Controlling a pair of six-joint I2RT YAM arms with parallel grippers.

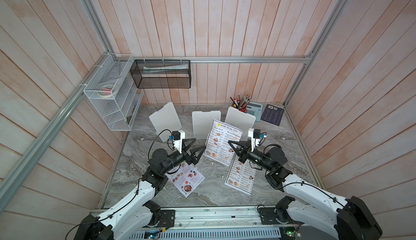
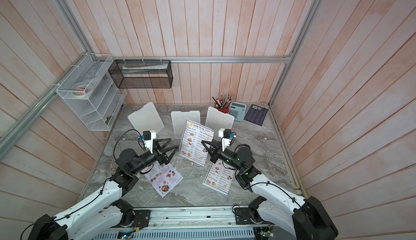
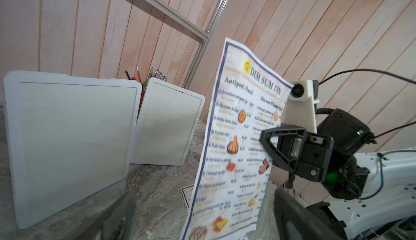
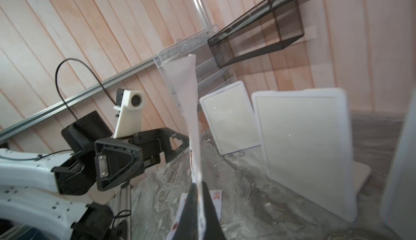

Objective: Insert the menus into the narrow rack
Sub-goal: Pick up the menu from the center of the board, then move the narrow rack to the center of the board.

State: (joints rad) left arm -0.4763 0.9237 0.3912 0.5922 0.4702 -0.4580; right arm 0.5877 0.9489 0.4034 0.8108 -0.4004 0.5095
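Note:
My right gripper (image 1: 231, 145) (image 4: 198, 189) is shut on the edge of a "DIM SUM INN" menu (image 1: 221, 144) (image 2: 197, 143) and holds it upright above the marble table. My left gripper (image 1: 199, 151) (image 3: 202, 216) is open, and the sheet's (image 3: 236, 148) opposite edge stands just beyond its spread fingers. A second Dim Sum menu (image 1: 242, 178) lies flat under the right arm. The colourful Special Menu (image 1: 186, 179) lies flat, partly under the left arm. The narrow black mesh rack (image 1: 162, 74) (image 4: 258, 31) hangs on the back rail with a pale sheet in it.
Three white boards (image 1: 165, 119) (image 1: 206, 124) (image 1: 239, 119) stand upright behind the held menu. A red pencil cup (image 1: 242, 106), a calculator (image 1: 254, 111) and a dark purple booklet (image 1: 273, 115) sit at the back right. A white wire rack (image 1: 112, 97) hangs on the left wall.

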